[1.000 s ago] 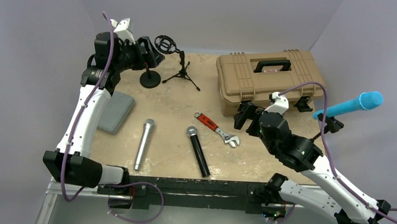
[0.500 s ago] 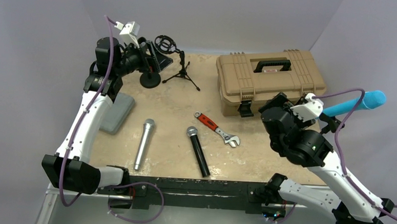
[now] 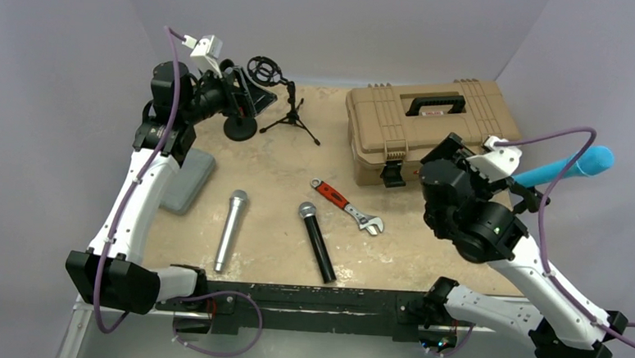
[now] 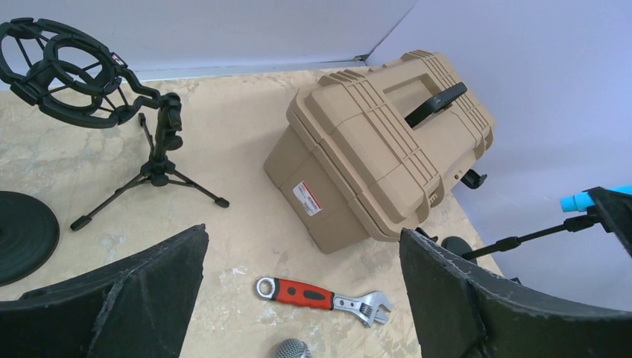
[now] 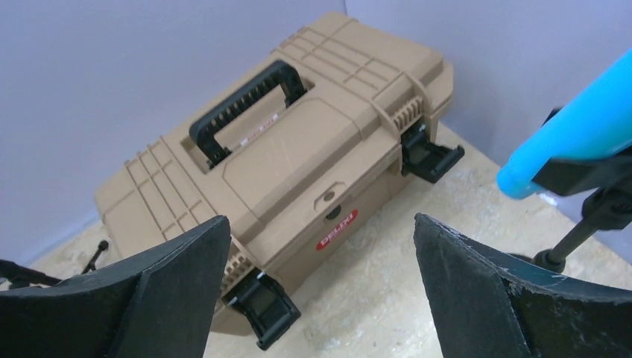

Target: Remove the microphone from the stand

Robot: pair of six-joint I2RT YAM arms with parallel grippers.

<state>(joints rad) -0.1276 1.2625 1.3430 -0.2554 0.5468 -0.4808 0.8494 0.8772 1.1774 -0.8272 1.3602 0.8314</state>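
The blue microphone (image 3: 573, 166) sits tilted in the clip of its stand (image 3: 533, 198), at the right edge of the surface (image 3: 281, 177), just beside the tan toolbox (image 3: 428, 123). The danger is that the spindly stand looks light. A sideways tug or a bump from the arm could topple it, mic and all, and a grip too near the tail could slip. The right gripper (image 5: 319, 224) hangs close by, jaws wide, holding and touching nothing. The left gripper (image 4: 303, 233), far off by the empty shock mount (image 4: 63, 71), is spread wide and empty too.
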